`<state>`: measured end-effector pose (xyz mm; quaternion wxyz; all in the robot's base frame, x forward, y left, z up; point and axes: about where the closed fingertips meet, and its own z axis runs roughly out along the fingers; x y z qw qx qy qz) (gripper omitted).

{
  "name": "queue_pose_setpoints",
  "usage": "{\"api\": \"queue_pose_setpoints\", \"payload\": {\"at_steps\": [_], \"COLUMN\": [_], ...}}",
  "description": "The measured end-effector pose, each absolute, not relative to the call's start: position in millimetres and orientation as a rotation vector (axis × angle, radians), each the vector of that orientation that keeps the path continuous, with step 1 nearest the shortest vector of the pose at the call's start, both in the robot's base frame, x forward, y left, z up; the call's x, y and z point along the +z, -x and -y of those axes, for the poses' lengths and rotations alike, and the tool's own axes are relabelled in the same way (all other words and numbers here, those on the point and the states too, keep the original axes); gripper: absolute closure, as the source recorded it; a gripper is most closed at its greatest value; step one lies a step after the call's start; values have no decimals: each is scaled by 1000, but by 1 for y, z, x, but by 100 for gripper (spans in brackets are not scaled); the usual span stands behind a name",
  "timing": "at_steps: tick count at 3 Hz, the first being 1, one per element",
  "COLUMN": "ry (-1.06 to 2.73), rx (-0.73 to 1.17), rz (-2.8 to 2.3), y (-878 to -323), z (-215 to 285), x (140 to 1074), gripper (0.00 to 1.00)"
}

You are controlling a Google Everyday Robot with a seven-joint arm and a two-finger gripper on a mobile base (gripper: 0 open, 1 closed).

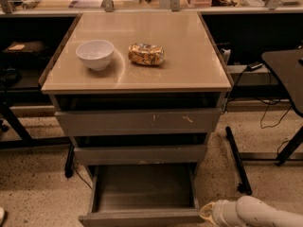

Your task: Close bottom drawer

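Observation:
The bottom drawer (142,190) of the grey cabinet stands pulled far out and its inside is bare; its plain front edge (142,218) runs along the bottom of the view. My white arm comes in from the lower right, and the gripper (207,213) sits at the drawer front's right corner, close beside it. The top drawer front (137,122) with pale scratches and the middle drawer front (141,154) are above it, both slightly out.
A white bowl (95,54) and a snack bag (146,54) sit on the beige cabinet top (189,65). A black table leg (236,160) lies on the floor at right, a dark table (284,67) further right, dark shelving at left.

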<state>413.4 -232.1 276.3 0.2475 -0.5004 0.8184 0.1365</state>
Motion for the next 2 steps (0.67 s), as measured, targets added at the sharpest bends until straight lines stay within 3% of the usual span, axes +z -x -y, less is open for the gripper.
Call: {"api": "queue_pose_setpoints", "payload": {"at_steps": [2], "ry": [1418], "rx": [375], "rz": [-2183], "y": [-417], "z": [218], "x": [254], "gripper": [100]}}
